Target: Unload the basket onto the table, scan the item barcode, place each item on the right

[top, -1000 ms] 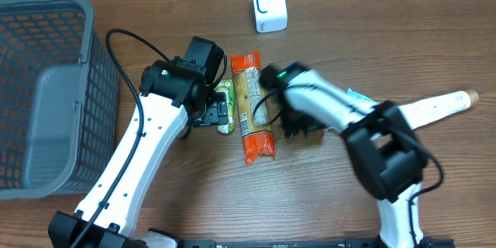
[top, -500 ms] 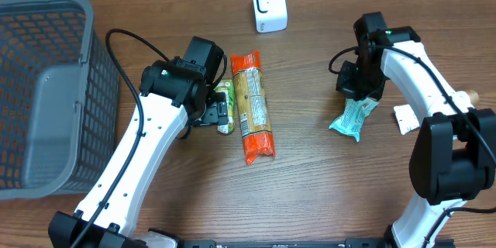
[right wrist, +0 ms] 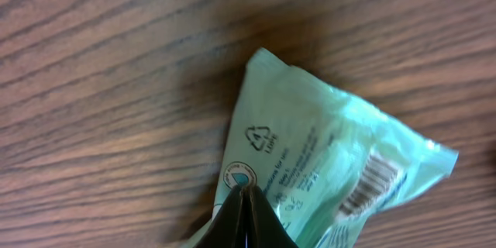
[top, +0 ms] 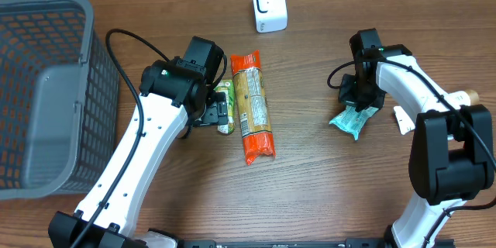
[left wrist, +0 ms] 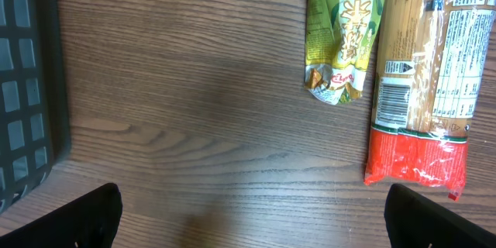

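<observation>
right gripper (right wrist: 248, 208) clamped on mint-green crinkly plastic packet (top: 350, 122), long axis diagonal; small white box scanner (top: 269, 5) sits left of it at far edge of table (top: 310, 190)

I see a brown wood table (top: 310, 194) with clear grain. At nine o'clock, the basket (top: 46, 93) is matt grey plastic. At three o'clock, the mint packet (right wrist: 325, 163) is thin, crinkly, shiny plastic. The tea packet (left wrist: 345, 31) and pasta packet (left wrist: 422, 85) shine too.
</observation>
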Robot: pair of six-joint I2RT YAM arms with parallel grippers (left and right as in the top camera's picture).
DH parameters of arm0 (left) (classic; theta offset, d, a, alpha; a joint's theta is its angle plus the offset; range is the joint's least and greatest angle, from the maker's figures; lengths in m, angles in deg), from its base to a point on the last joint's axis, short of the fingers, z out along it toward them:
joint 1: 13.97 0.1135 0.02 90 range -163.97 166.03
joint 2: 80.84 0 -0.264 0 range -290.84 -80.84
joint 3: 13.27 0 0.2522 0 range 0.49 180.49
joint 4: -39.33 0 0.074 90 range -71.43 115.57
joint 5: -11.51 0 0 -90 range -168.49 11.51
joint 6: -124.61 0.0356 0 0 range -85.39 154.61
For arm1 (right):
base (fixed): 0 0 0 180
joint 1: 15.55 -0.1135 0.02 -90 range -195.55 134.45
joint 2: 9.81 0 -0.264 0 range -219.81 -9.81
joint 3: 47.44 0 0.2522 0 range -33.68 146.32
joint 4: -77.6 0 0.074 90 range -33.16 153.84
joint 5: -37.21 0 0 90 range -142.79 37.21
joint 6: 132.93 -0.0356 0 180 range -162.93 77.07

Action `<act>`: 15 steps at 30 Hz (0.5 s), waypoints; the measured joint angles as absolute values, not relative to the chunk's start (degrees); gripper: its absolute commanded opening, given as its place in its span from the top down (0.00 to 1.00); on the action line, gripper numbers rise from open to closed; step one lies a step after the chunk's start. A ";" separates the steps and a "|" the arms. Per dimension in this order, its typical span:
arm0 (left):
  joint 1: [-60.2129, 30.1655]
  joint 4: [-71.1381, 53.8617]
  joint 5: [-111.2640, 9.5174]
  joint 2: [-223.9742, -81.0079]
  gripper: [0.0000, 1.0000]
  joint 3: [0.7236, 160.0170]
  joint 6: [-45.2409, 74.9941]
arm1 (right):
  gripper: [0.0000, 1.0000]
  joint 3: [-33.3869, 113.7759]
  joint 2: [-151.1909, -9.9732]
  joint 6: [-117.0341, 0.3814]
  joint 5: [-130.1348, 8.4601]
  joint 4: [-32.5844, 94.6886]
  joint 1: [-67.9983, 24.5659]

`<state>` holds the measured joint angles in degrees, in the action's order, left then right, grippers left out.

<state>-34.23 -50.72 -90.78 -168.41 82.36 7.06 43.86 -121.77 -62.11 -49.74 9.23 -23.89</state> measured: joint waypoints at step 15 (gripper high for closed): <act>-34.23 -50.72 -90.76 -168.41 0.01 82.36 7.06 | 0.96 47.20 -119.32 -52.08 -48.81 0.70 -22.16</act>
<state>-34.23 -50.72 -90.76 -168.41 82.36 7.06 47.20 -119.32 -52.08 -48.81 0.70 -22.16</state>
